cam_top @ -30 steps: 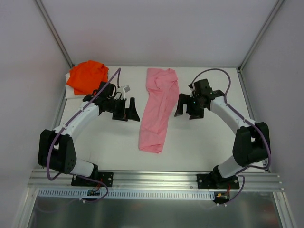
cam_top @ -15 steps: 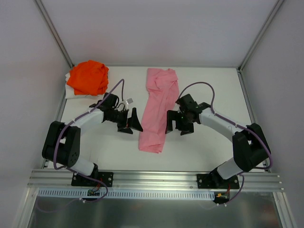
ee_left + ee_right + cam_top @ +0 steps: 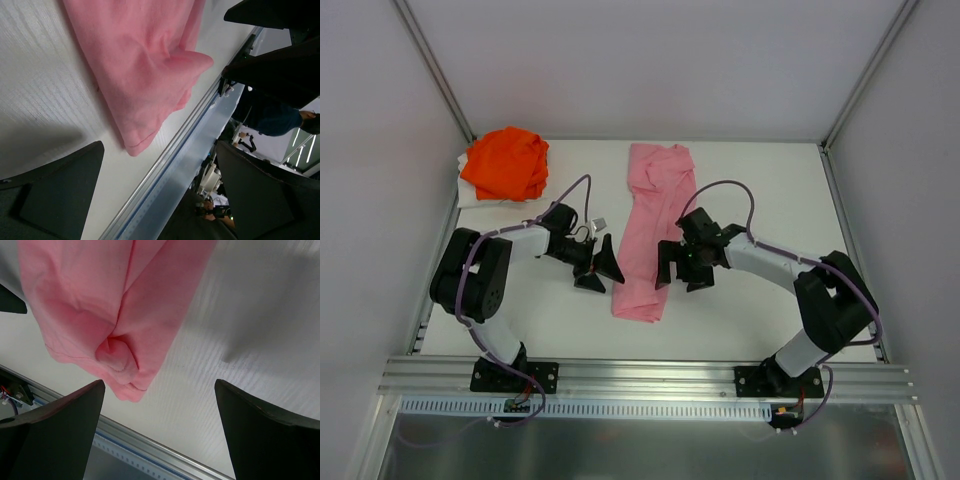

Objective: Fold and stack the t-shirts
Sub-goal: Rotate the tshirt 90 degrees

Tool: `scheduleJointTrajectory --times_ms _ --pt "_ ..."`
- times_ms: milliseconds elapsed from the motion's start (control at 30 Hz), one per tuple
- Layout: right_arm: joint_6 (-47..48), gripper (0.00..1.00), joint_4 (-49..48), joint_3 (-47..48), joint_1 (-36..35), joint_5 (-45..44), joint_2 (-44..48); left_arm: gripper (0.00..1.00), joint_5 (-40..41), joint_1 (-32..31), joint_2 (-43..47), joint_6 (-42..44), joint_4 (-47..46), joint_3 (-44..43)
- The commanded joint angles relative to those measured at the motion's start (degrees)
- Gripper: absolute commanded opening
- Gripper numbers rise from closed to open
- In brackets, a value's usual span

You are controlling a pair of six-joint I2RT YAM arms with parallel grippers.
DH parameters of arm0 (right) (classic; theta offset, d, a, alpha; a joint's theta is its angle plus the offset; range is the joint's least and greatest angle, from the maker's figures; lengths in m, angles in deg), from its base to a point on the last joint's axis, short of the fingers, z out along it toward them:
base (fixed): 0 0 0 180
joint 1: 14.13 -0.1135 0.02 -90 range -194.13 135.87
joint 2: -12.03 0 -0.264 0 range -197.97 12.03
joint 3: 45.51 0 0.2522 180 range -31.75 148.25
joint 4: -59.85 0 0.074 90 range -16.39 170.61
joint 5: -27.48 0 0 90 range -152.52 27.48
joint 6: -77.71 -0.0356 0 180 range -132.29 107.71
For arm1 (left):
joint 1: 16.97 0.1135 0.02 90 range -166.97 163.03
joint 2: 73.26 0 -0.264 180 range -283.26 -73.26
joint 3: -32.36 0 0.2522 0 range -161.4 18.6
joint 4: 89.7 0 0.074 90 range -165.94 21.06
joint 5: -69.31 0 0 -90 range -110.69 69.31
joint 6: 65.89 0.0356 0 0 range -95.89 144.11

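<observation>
Top view: your pink t-shirt (image 3: 653, 225) lies as a long narrow strip at the centre of the white worktop (image 3: 760, 180). The orange t-shirt (image 3: 505, 163) sits bunched at upper left. The left gripper (image 3: 602, 272) and right gripper (image 3: 680, 275) flank the strip's lower end.

Left wrist view: jaws wide, empty, pink hem ahead.

Right wrist view: the same. Most folding and all stacking seem left.

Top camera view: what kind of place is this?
Likely a robotics lab cell: left arm and right arm bolted to a metal rail, plain panels enclosing the white table.
</observation>
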Motion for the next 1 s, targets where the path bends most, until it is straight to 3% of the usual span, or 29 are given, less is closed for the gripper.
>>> scheduleJointTrajectory --times_ms 0,367,800,900,967 --pt "-1.16 0.98 -2.99 -0.77 -0.67 1.29 -0.10 0.99 -3.31 -0.40 -0.90 -0.54 -0.76 -1.02" --pt "-4.50 0.84 -7.30 -3.76 -2.60 2.35 -1.24 0.99 -4.36 -4.36 -2.92 -1.60 -0.58 -0.93" --pt "-9.86 0.81 -10.73 -6.04 -7.35 0.59 -0.89 0.99 -3.40 -5.77 -3.28 -1.07 -2.78 4.26" --pt "-10.74 0.67 -11.52 -6.31 -7.97 0.24 -1.33 0.99 -3.31 -5.77 -3.28 -1.25 -3.48 4.87" --pt "-11.09 0.63 -11.70 -6.22 -8.14 0.15 -1.50 0.99 -3.31 -5.77 -3.10 -1.33 -3.66 4.96"
